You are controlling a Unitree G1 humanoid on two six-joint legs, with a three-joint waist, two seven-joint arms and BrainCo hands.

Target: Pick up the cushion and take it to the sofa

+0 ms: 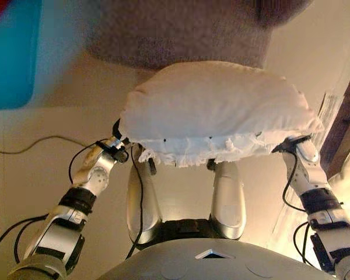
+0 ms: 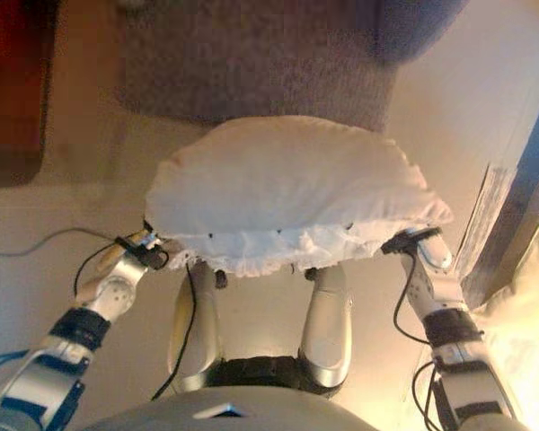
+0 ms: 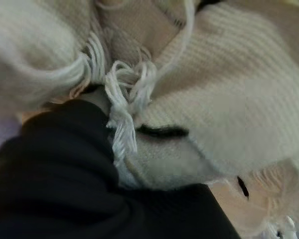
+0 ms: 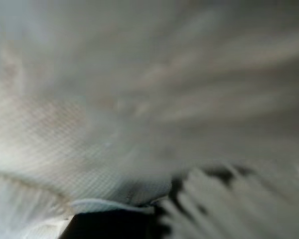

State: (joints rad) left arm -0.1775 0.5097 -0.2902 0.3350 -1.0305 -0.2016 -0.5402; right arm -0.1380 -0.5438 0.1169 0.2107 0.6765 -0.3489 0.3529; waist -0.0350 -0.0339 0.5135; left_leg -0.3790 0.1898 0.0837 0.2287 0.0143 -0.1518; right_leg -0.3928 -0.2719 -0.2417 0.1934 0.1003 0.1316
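Observation:
I hold a white cushion (image 1: 216, 111) with a fringed edge between both hands, lifted in front of me above the beige floor. My left hand (image 1: 118, 146) is under the cushion's left end and my right hand (image 1: 294, 144) is under its right end; the cushion hides most of both. The left wrist view shows the knitted cover and fringe (image 3: 229, 99) pressed against the hand's dark cover (image 3: 55, 169). The right wrist view is filled by cushion fabric (image 4: 139, 99). A grey textured surface (image 1: 175, 35) lies just beyond the cushion; I cannot tell whether it is the sofa or a rug.
A teal block (image 1: 11, 52) stands at the far left. Dark wooden furniture (image 1: 347, 116) runs along the right edge. A thin cable (image 1: 35, 143) lies on the floor at the left.

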